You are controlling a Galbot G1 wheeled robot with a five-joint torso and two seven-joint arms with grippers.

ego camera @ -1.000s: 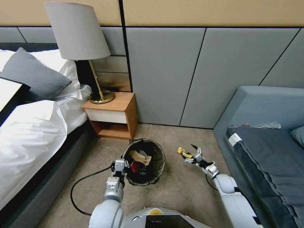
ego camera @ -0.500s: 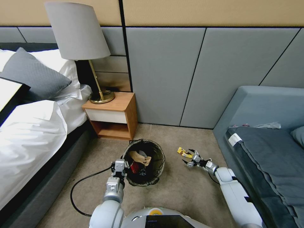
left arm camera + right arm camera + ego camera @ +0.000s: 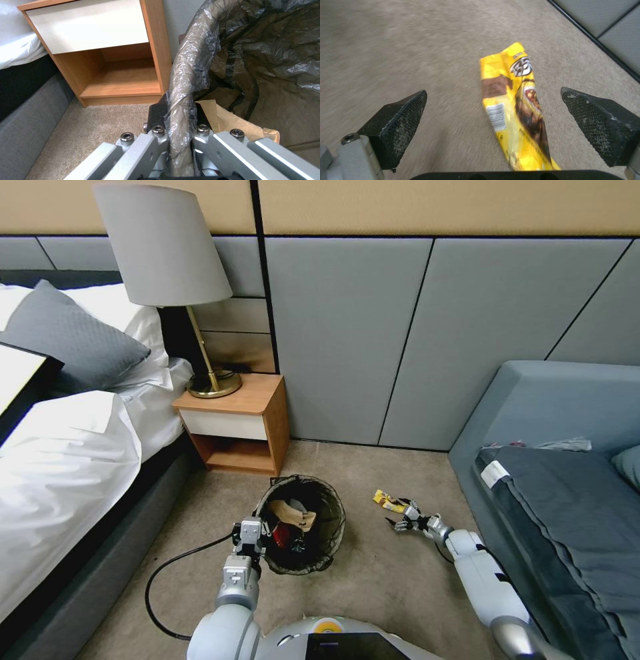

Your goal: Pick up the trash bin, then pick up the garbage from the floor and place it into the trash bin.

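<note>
Right gripper (image 3: 398, 517) is hanging low over the carpet (image 3: 373, 587) with its jaws spread wide and nothing between them, the yellow wrapper (image 3: 515, 107) lying flat on the floor inside the gap, nearer one pad than the other. Left gripper (image 3: 255, 535) is clamping the bag-wrapped rim of the trash bin (image 3: 303, 523) at its near left edge, both fingers pressed on the folded liner in the left wrist view.

Judging by looks, the trash bin is handling as a light, fairly rigid bucket, though the slick liner could be slipping under the pinch, so the rim is the sensible hold. It is sitting between the bed (image 3: 60, 473) and the sofa (image 3: 567, 480), just in front of the nightstand (image 3: 233, 423), and already holding crumpled brown paper (image 3: 291, 511) and a red packet (image 3: 284, 532).

As for the wrapper, it is probably thin, limp and slippery, lying flush with the pile; pinching across its narrow width, pads pressing into the carpet, seems the best way to take it. It is lying right of the bin, well apart from it.

Nothing is standing between gripper and wrapper. A black cable (image 3: 167, 573) is looping in the air from the left arm's wrist, left of the bin.
</note>
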